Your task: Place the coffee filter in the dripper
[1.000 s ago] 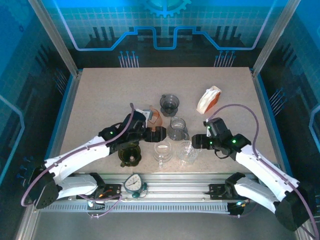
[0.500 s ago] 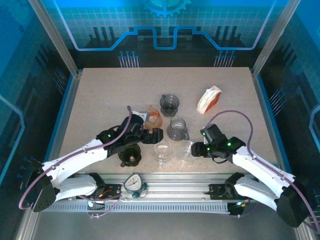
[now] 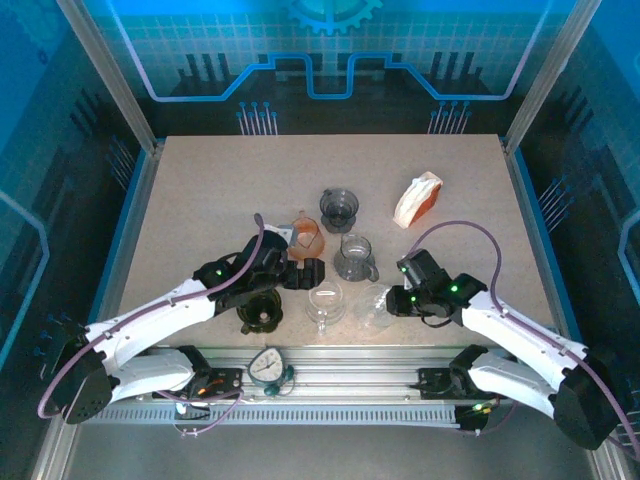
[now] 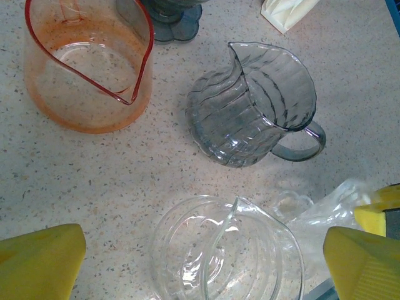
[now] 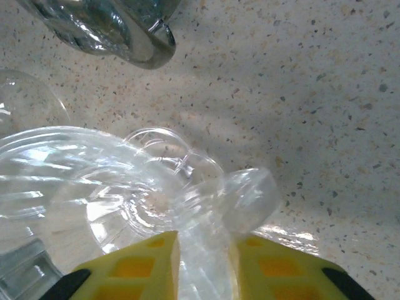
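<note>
The coffee filters (image 3: 417, 199) are a white stack in an orange wrap at the back right of the table; a corner of the stack (image 4: 287, 9) shows in the left wrist view. A clear plastic dripper (image 3: 372, 308) stands at the front centre. My right gripper (image 3: 393, 300) is shut on its handle, which sits between the yellow fingers (image 5: 144, 265). My left gripper (image 3: 300, 272) is open, with its fingers (image 4: 37, 262) wide apart on either side of a clear glass jug (image 4: 225, 250). It holds nothing.
Other vessels crowd the middle: an orange one (image 3: 307, 238), a ribbed grey jug (image 3: 354, 258), a grey dripper (image 3: 339, 208) behind and a dark dripper (image 3: 260, 312) under the left arm. A small scale (image 3: 268, 367) lies on the front rail.
My right gripper has moved left and nearer, onto the clear plastic dripper's handle. My left gripper has hardly moved.
</note>
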{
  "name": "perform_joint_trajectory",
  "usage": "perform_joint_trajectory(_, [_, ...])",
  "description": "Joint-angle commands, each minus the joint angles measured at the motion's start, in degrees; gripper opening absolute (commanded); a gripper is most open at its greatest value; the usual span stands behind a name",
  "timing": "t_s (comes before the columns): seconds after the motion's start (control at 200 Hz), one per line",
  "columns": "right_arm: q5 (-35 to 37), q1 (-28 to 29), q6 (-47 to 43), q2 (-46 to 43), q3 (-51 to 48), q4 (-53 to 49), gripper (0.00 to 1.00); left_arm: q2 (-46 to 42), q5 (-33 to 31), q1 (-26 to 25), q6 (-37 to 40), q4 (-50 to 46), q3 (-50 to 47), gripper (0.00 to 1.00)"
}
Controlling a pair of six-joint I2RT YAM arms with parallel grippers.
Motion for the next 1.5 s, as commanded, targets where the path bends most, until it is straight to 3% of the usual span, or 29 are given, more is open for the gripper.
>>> perform_joint_trajectory(0.0, [0.6, 0.7, -0.4, -1.2, 1.2, -2.7, 0.14, -1.0, -1.2, 0.0, 1.2, -1.2, -0.4, 0.99])
perform_joint_trajectory(0.17, [0.7, 0.7, -1.7, -2.5, 3.9, -5.5, 0.06, -1.7, -1.8, 0.1, 1.4, -1.8, 0.0, 0.99])
perform_joint_trajectory(0.42, [-1.1, 0.7, -5.9, -2.3, 14.7, -11.7, 0.05, -6.4, -5.6, 0.1, 2.1, -5.6, 1.4, 0.99])
perform_joint_trajectory(0.855, [-10.9, 7.2, -5.9, 14.7, 35.9, -11.9, 0.06, -19.3, -14.8, 0.2, 3.8, -12.2, 1.5, 0.99])
perform_joint_trajectory(1.126, [-11.9, 9.7, -5.8, 22.8, 38.4, -10.1, 0.05, -21.3, -15.7, 0.3, 3.5, -12.9, 0.1, 0.99])
perform_joint_trajectory(1.496, [-10.4, 9.9, -5.8, 25.0, 37.2, -8.9, 0.05, -21.3, -15.8, 0.5, 4.0, -12.5, -0.5, 0.99])
